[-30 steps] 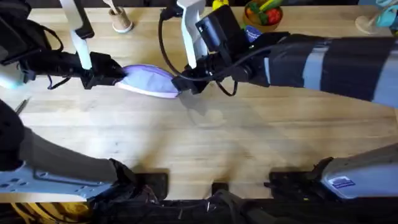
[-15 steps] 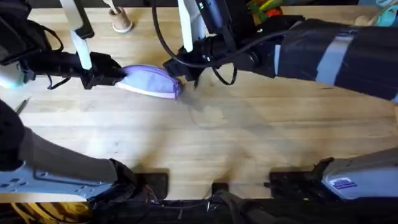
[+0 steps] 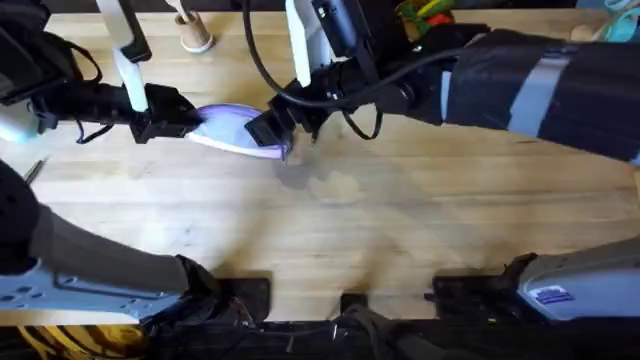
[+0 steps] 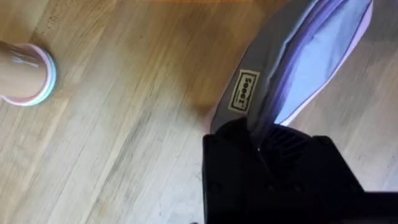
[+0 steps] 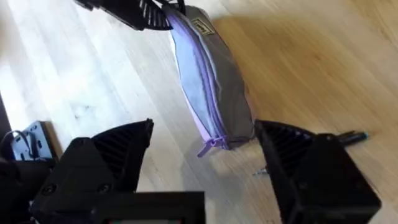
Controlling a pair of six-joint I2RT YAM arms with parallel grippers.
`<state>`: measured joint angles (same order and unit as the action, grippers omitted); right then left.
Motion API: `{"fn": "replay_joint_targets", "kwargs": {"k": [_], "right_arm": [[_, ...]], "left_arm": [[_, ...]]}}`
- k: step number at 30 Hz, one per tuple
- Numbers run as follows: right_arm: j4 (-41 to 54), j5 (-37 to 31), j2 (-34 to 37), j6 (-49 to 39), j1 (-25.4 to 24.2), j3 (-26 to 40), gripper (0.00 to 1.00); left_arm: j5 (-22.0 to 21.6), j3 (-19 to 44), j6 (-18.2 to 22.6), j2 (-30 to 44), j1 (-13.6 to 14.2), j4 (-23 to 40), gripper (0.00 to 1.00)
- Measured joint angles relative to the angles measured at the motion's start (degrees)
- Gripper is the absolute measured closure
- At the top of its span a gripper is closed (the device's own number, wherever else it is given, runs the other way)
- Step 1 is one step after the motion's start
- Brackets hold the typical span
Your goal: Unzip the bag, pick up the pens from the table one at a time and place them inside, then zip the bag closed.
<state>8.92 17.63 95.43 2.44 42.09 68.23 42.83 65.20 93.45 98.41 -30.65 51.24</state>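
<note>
The lavender bag (image 3: 232, 128) lies on the table (image 3: 330, 230) at the back left, its zipper line running along the top (image 5: 208, 87). My left gripper (image 3: 178, 118) is shut on the bag's left end (image 4: 264, 93), by the small label. My right gripper (image 3: 272, 130) hovers open over the bag's right end, its fingers (image 5: 118, 155) standing wide on either side of the zipper pull (image 5: 208, 147) without touching it. A black pen (image 5: 348, 137) lies on the wood just beyond one right finger. Another slim dark stick (image 3: 35, 170) lies at the table's left edge.
A small tan cup (image 3: 195, 36) with pale sticks stands at the back left, also seen in the left wrist view (image 4: 25, 71). A bowl of colourful items (image 3: 425, 20) sits at the back centre. The front half of the table is bare wood.
My right gripper has risen over the bag's right end with its fingers spread. The left gripper and the bag have stayed put.
</note>
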Motion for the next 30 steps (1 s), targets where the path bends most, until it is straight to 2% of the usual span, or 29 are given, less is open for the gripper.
{"fn": "replay_joint_targets", "kwargs": {"k": [8,15,19,25,29,30], "right_arm": [[5.39,-10.81,-3.43,12.88,0.00,0.00,0.007],[13.36,-13.61,-10.28,21.45,0.10,0.28,0.006],[11.55,-14.25,-8.85,24.82,1.78,-0.38,0.006],[8.74,-14.38,-4.53,26.75,7.22,-2.01,0.006],[7.58,-14.43,-1.81,28.51,7.60,-2.12,0.006],[7.21,-14.43,1.13,31.54,7.28,-2.12,0.006]], "left_arm": [[0.00,-0.01,0.00,0.00,0.00,0.00,0.959],[0.00,0.01,0.00,0.00,0.02,0.00,0.959],[0.00,-0.01,0.00,0.00,0.02,0.00,0.959],[0.00,-0.01,0.00,0.00,0.02,-0.02,0.959],[0.00,-0.01,0.00,0.00,0.02,-0.02,0.959],[0.00,0.01,0.00,0.00,0.02,-0.02,0.959]]}}
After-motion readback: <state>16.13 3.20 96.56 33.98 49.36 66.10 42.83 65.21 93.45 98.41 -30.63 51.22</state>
